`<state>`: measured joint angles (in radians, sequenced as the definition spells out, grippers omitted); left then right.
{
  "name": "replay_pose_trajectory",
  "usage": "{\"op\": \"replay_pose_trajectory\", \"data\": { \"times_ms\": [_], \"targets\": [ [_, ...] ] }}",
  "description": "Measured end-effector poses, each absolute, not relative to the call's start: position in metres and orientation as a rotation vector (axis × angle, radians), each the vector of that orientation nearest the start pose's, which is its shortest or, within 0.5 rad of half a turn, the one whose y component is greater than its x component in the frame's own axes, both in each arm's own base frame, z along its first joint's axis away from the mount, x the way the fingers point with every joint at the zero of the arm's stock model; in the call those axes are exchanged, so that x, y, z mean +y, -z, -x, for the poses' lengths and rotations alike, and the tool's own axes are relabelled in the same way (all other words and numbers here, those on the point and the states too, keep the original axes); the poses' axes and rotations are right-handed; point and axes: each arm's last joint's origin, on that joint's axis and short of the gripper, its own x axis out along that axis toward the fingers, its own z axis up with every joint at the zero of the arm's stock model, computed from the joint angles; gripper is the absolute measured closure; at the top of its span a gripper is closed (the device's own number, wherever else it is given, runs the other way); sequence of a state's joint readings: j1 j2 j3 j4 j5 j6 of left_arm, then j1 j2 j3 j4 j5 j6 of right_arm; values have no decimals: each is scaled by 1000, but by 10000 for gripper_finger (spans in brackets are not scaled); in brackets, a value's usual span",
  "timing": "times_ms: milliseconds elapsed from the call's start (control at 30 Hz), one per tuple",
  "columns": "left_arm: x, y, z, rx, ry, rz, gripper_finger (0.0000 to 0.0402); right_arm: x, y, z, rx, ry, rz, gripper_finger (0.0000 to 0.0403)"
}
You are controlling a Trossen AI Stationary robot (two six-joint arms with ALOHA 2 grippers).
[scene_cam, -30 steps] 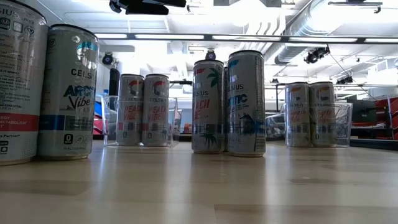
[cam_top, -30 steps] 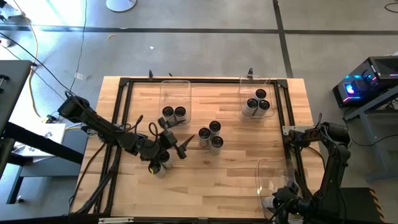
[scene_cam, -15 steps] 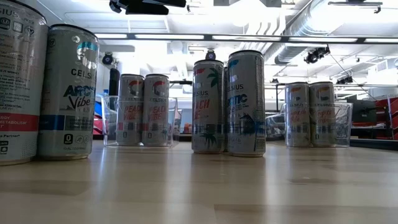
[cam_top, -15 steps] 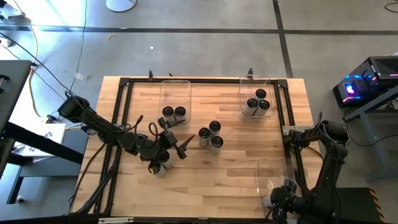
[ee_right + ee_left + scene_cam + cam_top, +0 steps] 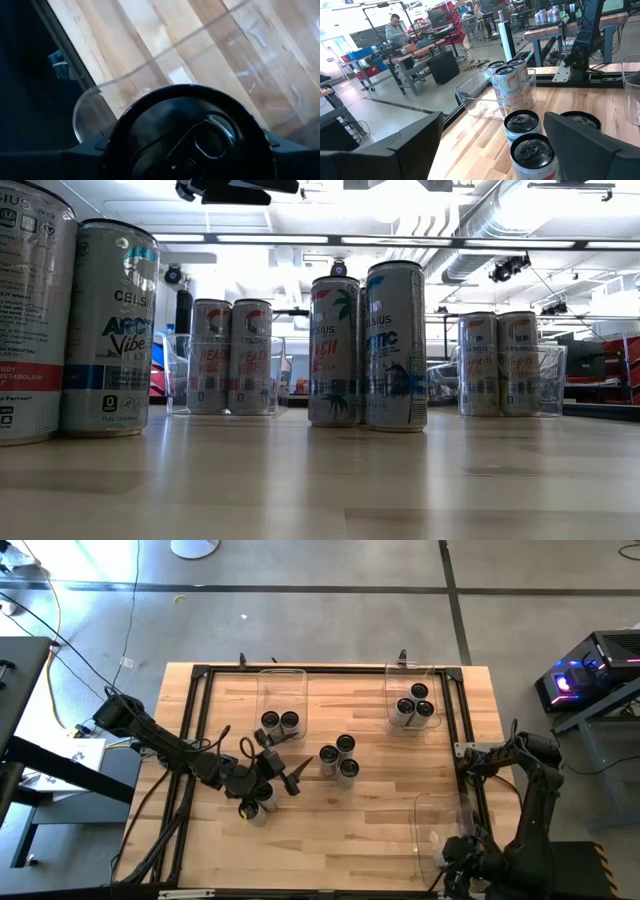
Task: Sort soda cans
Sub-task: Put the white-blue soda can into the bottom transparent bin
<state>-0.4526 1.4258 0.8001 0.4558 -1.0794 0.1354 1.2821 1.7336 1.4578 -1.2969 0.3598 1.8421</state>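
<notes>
The soda cans are silvery with dark round tops. Three stand in a cluster (image 5: 338, 758) at mid-table, and two (image 5: 255, 805) stand nearer the near edge. Two more (image 5: 280, 722) stand in the far left clear bin (image 5: 283, 680), and three (image 5: 413, 706) in the far right bin (image 5: 410, 675). My left gripper (image 5: 287, 776) is open, just left of the cluster. In its wrist view (image 5: 490, 150) the cluster's cans (image 5: 522, 125) stand ahead between the fingers, untouched. My right gripper (image 5: 458, 858) is at the near right corner, shut on a can (image 5: 190, 130). My right gripper holds a soda can by its upper wall, one finger (image 5: 85, 155) on each side of the dark top (image 5: 200, 135). The fingers slant down on it from above. The can sits upright over the clear wall of the near right bin (image 5: 150, 70). Its base is hidden.
A black frame (image 5: 200, 675) runs around the tabletop edges. A third clear bin (image 5: 432, 825) stands at the near right. Bare wood lies between the cluster and the near edge. In the low view the two near cans (image 5: 110, 330) loom at the left. A person shows in the room beyond.
My right arm has shifted a little at the near right corner, carrying its can slightly toward the far edge, so the pale can shows less beside the gripper. My left arm and the other cans have kept still.
</notes>
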Motion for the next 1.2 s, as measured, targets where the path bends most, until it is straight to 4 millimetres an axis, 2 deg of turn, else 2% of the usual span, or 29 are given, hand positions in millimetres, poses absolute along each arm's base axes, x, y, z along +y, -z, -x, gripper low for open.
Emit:
{"op": "replay_pose_trajectory", "data": {
  "times_ms": [333,867,1000,1200],
  "targets": [
    [-107,-254,-277,184,-611,-259,62,307,-259,-78,1203,451,-539,161],
    [-106,-252,-276,193,-611,-256,62,309,-258,-78,1228,475,-560,157],
    [-106,-252,-276,193,-611,-256,62,309,-257,-76,1285,493,-566,155],
    [-106,-252,-276,193,-611,-256,62,310,-256,-75,1332,516,-593,127]
  ]
}}
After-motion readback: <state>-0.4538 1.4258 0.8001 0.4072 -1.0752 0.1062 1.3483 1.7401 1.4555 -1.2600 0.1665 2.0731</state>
